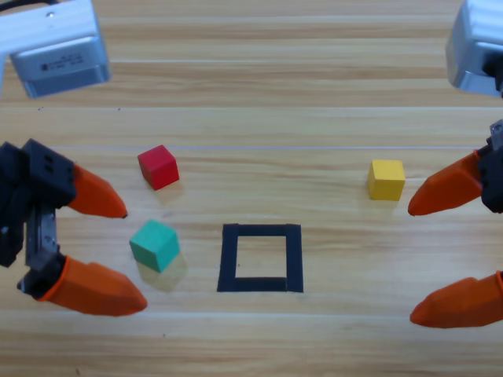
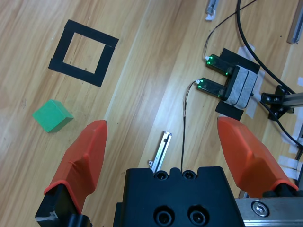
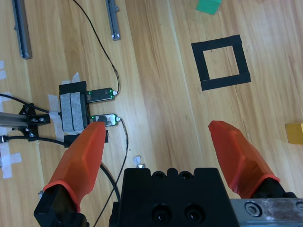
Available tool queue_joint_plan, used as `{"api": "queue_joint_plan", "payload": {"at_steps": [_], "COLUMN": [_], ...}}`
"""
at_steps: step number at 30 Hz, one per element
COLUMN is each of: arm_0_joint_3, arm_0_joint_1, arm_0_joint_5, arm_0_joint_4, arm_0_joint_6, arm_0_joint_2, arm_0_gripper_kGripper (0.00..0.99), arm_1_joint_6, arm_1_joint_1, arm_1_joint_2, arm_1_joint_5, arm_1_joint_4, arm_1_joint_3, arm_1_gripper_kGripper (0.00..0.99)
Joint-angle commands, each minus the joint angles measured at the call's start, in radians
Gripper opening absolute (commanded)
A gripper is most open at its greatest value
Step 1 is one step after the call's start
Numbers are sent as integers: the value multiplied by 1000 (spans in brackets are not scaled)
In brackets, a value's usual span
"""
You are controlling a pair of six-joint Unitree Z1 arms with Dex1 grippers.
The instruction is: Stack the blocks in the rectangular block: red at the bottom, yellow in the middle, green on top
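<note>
A black tape square (image 1: 261, 258) lies at the table's middle front, wood showing inside; it also shows in both wrist views (image 2: 84, 52) (image 3: 220, 62). The red cube (image 1: 158, 166) rests left of it, farther back. The green cube (image 1: 155, 245) (image 2: 52, 116) sits just left of the square, and its edge shows at the top of the right wrist view (image 3: 208, 5). The yellow cube (image 1: 386, 179) (image 3: 294, 133) stands at the right. My left gripper (image 1: 126, 255) waits open at the left edge, beside the green cube. My right gripper (image 1: 410, 263) waits open at the right edge, near the yellow cube.
Off the table's near side, the wrist views show black cables, small boards with green lights (image 2: 222, 78) (image 3: 97, 106) taped down, and metal rails (image 3: 21, 28). Grey arm housings (image 1: 55, 43) (image 1: 475, 43) fill the high view's top corners.
</note>
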Motion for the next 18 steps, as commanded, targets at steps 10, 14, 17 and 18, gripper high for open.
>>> {"api": "queue_joint_plan", "payload": {"at_steps": [10,14,17,18], "arm_0_joint_3": [26,27,21,18], "arm_0_joint_1": [-15,-14,-14,-14], "arm_0_joint_5": [13,16,41,48], "arm_0_joint_4": [0,0,0,1], "arm_0_joint_6": [-22,-37,-62,-74], "arm_0_joint_2": [1,-3,-8,-8], "arm_0_gripper_kGripper": [990,990,990,990], "arm_1_joint_6": [134,184,233,243], "arm_1_joint_1": [-19,-118,-203,-231], "arm_1_joint_2": [42,123,254,309], "arm_1_joint_5": [-271,-349,-369,-369], "arm_1_joint_4": [-23,-23,3,25], "arm_1_joint_3": [0,-24,-93,-132], "arm_1_gripper_kGripper": [983,983,983,982]}}
